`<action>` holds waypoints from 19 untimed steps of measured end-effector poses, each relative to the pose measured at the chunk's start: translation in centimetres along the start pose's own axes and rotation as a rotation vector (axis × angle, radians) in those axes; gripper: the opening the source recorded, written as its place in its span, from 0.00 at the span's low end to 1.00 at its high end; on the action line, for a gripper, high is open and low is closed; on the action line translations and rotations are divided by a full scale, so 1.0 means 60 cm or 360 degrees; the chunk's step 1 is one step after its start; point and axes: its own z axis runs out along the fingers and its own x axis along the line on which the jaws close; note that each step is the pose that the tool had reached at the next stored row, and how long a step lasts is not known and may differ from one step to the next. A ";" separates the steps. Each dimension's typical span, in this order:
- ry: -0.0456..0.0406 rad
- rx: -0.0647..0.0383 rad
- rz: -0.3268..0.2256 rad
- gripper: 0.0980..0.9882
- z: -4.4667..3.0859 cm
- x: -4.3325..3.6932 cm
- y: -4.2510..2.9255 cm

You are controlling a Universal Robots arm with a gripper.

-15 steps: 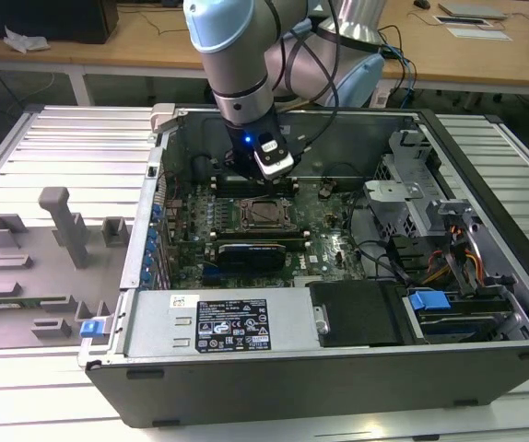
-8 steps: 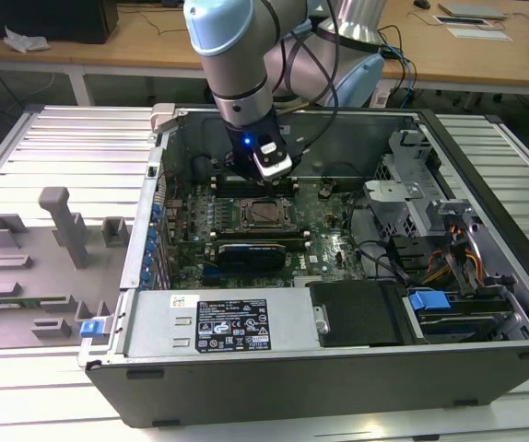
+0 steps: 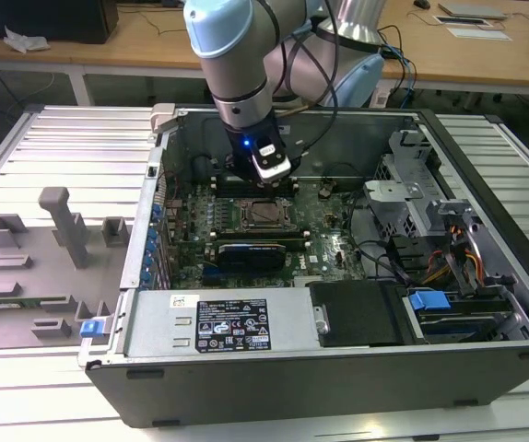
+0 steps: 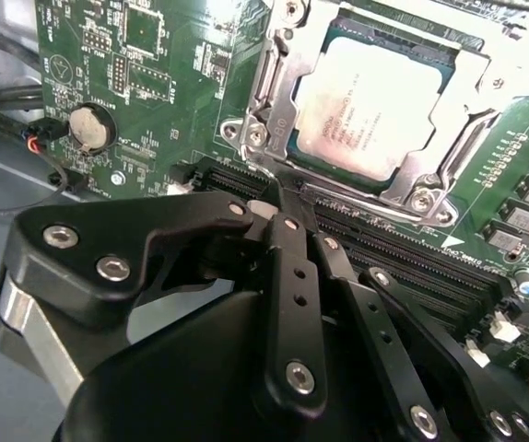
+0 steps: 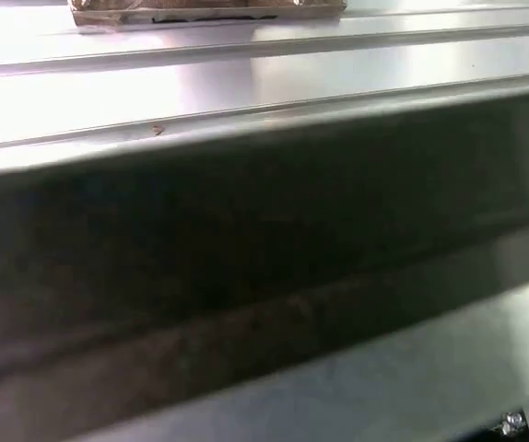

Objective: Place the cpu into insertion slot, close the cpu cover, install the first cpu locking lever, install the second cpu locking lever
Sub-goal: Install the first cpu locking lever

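Cpu sits seated in the insertion slot, near the middle of the green board inside the open computer case, so the placing step reads as done.

Going across the exterior view from its left, a grey fixture tray rests on the slatted metal counter, well apart from the work. Next comes the case. The robot arm reaches down into it, and the tool hangs close over the slot's edge. A long black card lies just beside the slot on its other side. A drive cage and loose cables fill the case toward the exterior view's right.

In the second wrist view a coin battery comes first. Then come the fingertips, clenched together with nothing that I can make out between them, low over the long memory slots and just beside a corner of the socket. Beyond them the cpu cover lies flat around the chip, its window framing the silver top.

I judge the cover closed and the locking levers to be the step in hand. Whether either lever is hooked down is not clear. Lever work here calls for a short, controlled push along the socket edge, kept clear of the memory slots and the cover's screws.
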 end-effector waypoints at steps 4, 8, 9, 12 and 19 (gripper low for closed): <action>-0.0001 0.0003 0.0007 0.01 0.000 0.000 0.000; -0.0003 0.0005 0.0016 0.01 0.000 -0.001 -0.004; -0.0003 0.0006 0.0019 0.01 -0.001 -0.002 -0.006; -0.0004 0.0007 0.0025 0.01 -0.001 -0.003 -0.008; -0.0007 0.0012 0.0044 0.01 -0.020 -0.008 -0.006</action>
